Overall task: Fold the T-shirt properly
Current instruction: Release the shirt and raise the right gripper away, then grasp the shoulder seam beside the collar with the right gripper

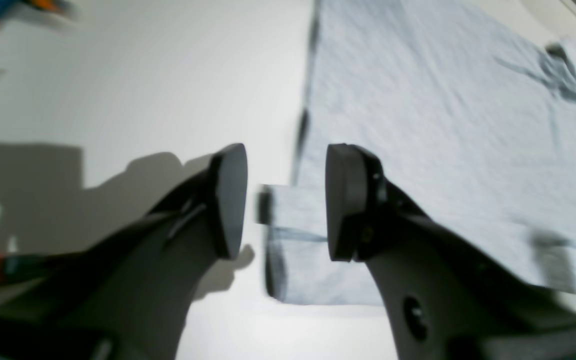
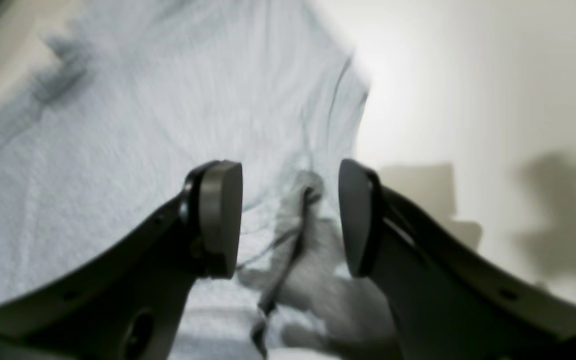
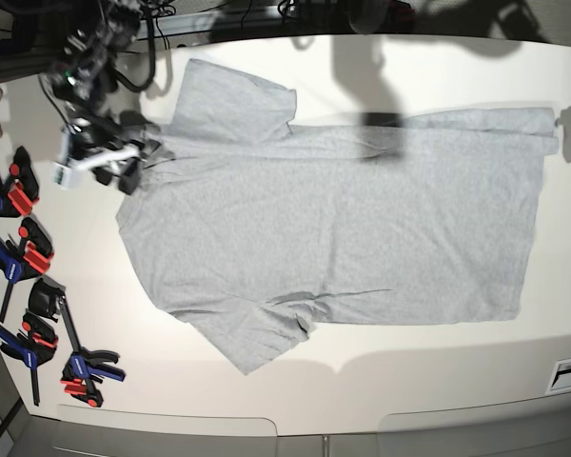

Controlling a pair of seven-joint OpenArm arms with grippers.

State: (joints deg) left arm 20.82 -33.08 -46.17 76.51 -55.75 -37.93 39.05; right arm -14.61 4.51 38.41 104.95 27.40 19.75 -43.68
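Clamps (image 3: pixel 24 257) lined the table's (image 3: pixel 362 376) left edge. The right gripper (image 2: pixel 290 220) stood with jaws apart over the bunched collar, seemingly holding nothing. The T-shirt (image 3: pixel 343 224) lay spread flat mid-table. The left gripper (image 1: pixel 285 200) gaped above its corner.

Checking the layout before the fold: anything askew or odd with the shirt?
The T-shirt lies spread flat, but fabric is bunched in a small ridge at the neck end. Nothing torn or spilled.
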